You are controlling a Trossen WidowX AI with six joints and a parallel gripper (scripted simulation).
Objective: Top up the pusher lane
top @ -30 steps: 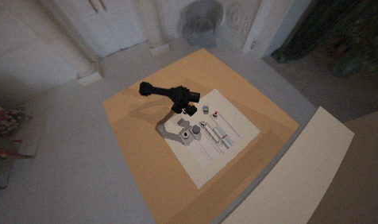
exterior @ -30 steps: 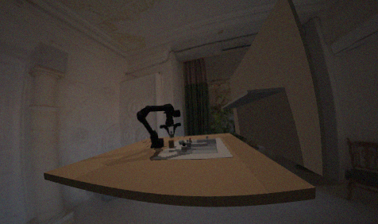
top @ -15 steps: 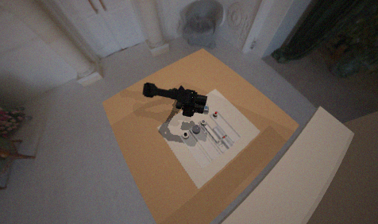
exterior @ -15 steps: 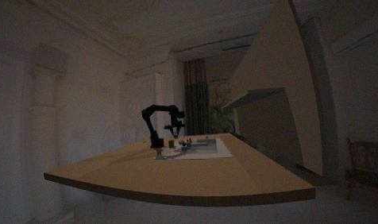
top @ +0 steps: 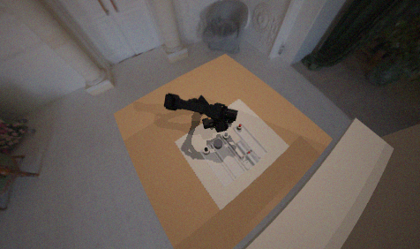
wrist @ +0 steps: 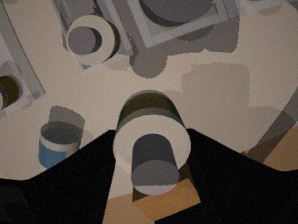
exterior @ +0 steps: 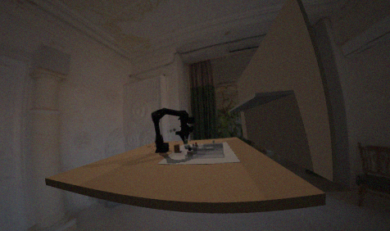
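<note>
My gripper (wrist: 150, 136) (exterior: 185, 142) is shut on a jar (wrist: 126, 142) with a dark olive body, a white shoulder and a grey knob. It holds the jar above the mat, outside the front ends of the lanes. A matching jar (wrist: 106, 40) (top: 226, 135) stands at the front end of a clear-walled lane, ahead and to the left of the held jar in the wrist view. The lane's front stop is low and pale. The pusher plate cannot be made out behind that jar. The held jar's underside is hidden.
A blue and white jar (wrist: 52, 154) stands loose to the left of the held jar. A wide grey jar (wrist: 176, 9) (top: 218, 143) is in the neighbouring lane on the right. A red-topped jar (top: 239, 127) and a dark-and-white jar (top: 206, 150) stand to either side.
</note>
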